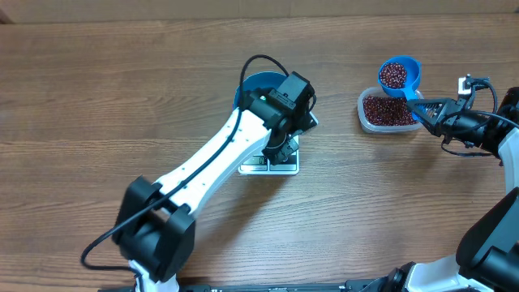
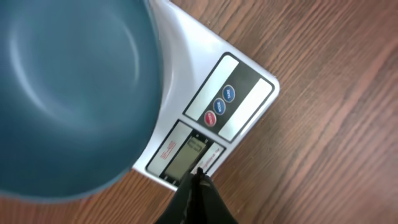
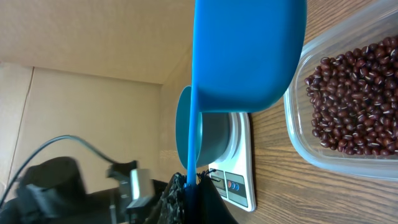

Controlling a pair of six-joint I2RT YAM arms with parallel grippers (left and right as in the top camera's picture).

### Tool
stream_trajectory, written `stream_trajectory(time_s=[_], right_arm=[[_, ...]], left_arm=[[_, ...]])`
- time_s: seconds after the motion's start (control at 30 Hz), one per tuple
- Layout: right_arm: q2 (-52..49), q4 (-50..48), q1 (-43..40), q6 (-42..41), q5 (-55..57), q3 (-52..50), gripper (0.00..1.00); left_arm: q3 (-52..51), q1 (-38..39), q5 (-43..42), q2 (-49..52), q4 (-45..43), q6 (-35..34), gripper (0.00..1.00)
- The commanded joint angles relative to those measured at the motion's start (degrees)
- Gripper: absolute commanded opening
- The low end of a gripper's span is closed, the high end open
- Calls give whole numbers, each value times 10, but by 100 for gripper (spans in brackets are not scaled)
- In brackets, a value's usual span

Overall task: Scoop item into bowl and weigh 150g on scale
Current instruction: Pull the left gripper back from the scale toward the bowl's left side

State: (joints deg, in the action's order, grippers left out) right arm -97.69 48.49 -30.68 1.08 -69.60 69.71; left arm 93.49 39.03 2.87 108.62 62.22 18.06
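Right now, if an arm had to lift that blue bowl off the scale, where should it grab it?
Probably the rim, from straight above, pinching the wall from inside and outside. The bowl sits upright and open on the scale, and it looks too wide and smooth-sided for a grasp around its body.

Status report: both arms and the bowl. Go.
Left fingers shut, empty, tip over scale display. Right fingers shut on scoop, full of beans. Bowl on scale, empty. Left arm overhangs bowl.
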Motion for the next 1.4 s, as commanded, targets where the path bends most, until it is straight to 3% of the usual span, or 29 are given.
stream_trajectory(time_s=[0.0,0.27,0.97,1.37], right_arm=[[-3,-5,-2,9,-14,7,4],[-3,-9,-2,9,-14,7,4],[-3,-12,-2,9,-14,7,4],[-3,-20,-2,9,-14,7,4]], left_arm=[[14,4,1,-42,15,13,4],[14,4,3,-85,69,28,4],[14,-39,26,-199,104,32,4],[14,-57,-24,-250,105,44,4]])
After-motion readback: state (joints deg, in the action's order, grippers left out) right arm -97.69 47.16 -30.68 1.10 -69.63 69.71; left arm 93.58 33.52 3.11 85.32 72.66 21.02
